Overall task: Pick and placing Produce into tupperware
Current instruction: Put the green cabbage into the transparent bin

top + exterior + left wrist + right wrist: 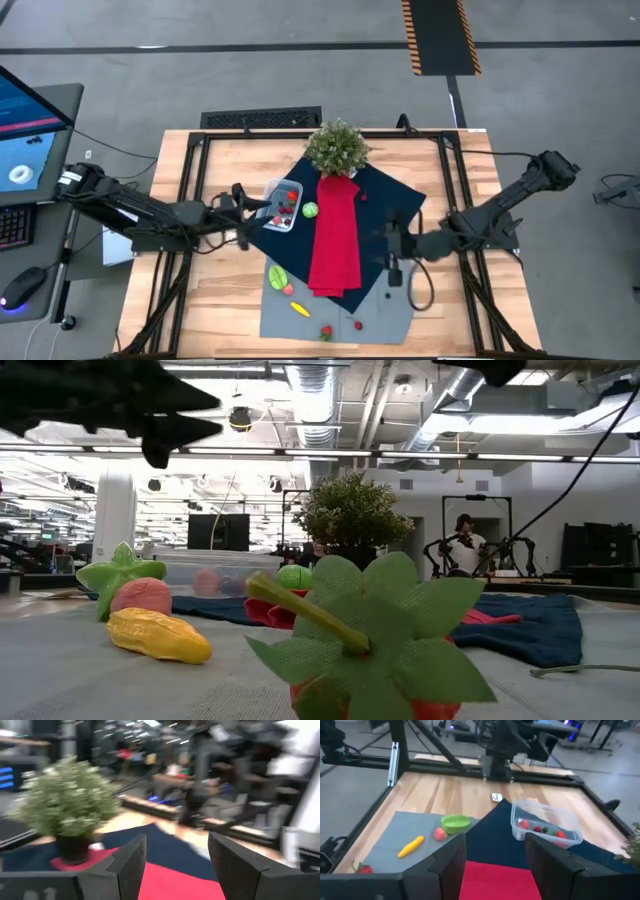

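High view: left gripper (pixel 243 215), fingers apart and holding nothing, sits just left of the tupperware (pixel 281 204), which rests on the left part of the navy cloth (pixel 400 205) with red berries inside; a green round piece (pixel 310 210) lies just right of it. Right gripper (pixel 392 243), fingers apart and empty, hangs over the cloth's right side, beside the red cloth strip (pixel 336 240). Remaining produce on the near grey mat (pixel 385 310): green leafy piece (pixel 277 276), pink one (pixel 288 289), yellow one (pixel 300 309), strawberry (pixel 326 332); potted plant (pixel 337 147) far centre.
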